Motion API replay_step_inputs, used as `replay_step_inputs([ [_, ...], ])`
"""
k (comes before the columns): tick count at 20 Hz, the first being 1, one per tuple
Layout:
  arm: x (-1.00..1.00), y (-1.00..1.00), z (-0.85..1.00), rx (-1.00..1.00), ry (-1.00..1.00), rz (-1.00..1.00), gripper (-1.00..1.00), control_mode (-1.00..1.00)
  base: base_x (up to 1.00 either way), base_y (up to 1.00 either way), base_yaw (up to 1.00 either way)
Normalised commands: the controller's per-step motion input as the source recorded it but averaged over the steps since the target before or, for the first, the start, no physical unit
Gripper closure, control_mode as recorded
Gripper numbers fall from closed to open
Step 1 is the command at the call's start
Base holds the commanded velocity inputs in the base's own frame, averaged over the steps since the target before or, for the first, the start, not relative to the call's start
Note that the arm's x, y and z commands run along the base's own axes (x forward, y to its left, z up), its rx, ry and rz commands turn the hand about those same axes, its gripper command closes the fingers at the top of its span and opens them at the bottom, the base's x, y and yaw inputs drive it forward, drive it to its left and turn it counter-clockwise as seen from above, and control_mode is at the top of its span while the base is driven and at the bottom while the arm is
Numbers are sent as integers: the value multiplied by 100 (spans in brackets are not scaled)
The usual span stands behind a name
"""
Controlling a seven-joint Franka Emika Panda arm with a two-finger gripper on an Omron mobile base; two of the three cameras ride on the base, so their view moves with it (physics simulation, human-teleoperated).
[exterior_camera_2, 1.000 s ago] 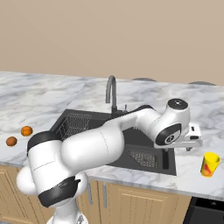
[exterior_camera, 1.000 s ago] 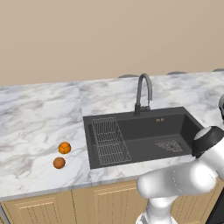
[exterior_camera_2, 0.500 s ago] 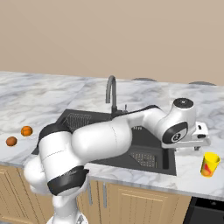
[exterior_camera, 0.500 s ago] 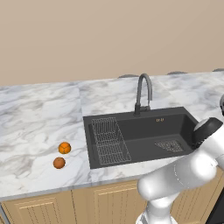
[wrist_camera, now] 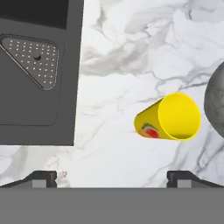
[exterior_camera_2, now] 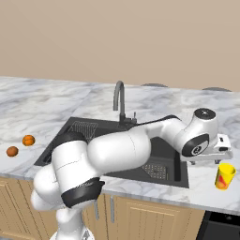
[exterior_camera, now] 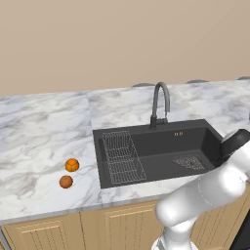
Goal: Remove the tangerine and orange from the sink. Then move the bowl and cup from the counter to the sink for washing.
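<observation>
The counter [exterior_camera_2: 42, 101] spreads wide in white-and-grey veined marble over light wooden cabinets [exterior_camera: 112, 227], running off both sides of the base views. Set into it is the sink [exterior_camera: 161, 151], a big dark grey basin with a wire rack [exterior_camera: 122, 156] at its left end, a perforated drain plate [wrist_camera: 35, 57] toward its right end, and the dark gooseneck faucet [exterior_camera: 158, 102] rising at its back edge. No fruit lies in the part of the basin on show.

Over the right end of the sink reaches the white arm [exterior_camera_2: 136, 150], its hand out past the basin's right rim above the counter. The gripper [wrist_camera: 111, 177] looks straight down at the marble, fingertips [wrist_camera: 43, 177] spread wide apart with nothing between them.

Next, the bowl [wrist_camera: 215, 100]: a grey speckled curve at the right edge of the hand view, just beside the cup. Whether they touch, I can't tell.

The cup [exterior_camera_2: 225, 176], bright yellow with a red mark on its side, stands upright near the front edge of the counter, to the right of the sink and close by the open gripper.

Smallest now: two orange fruits on the counter left of the sink, near its front edge and well apart from the arm. The brighter fruit [exterior_camera: 72, 165] sits just behind the darker fruit [exterior_camera: 66, 181], close but not touching.
</observation>
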Motion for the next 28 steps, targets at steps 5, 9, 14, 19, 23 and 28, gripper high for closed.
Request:
replay_step_inputs([
  [5,11,-18,-10,0,0,0,-100,-100,0,0,0],
  [9,12,-16,-11,0,0,0,-100,-100,0,0,0],
  [14,10,-12,-14,0,0,0,-100,-100,0,0,0],
  [19,4,-9,-15,0,0,0,-100,-100,0,0,0],
  [23,4,-9,-15,0,0,0,-100,-100,0,0,0],
  [28,7,-7,-15,0,0,0,-100,-100,0,0,0],
])
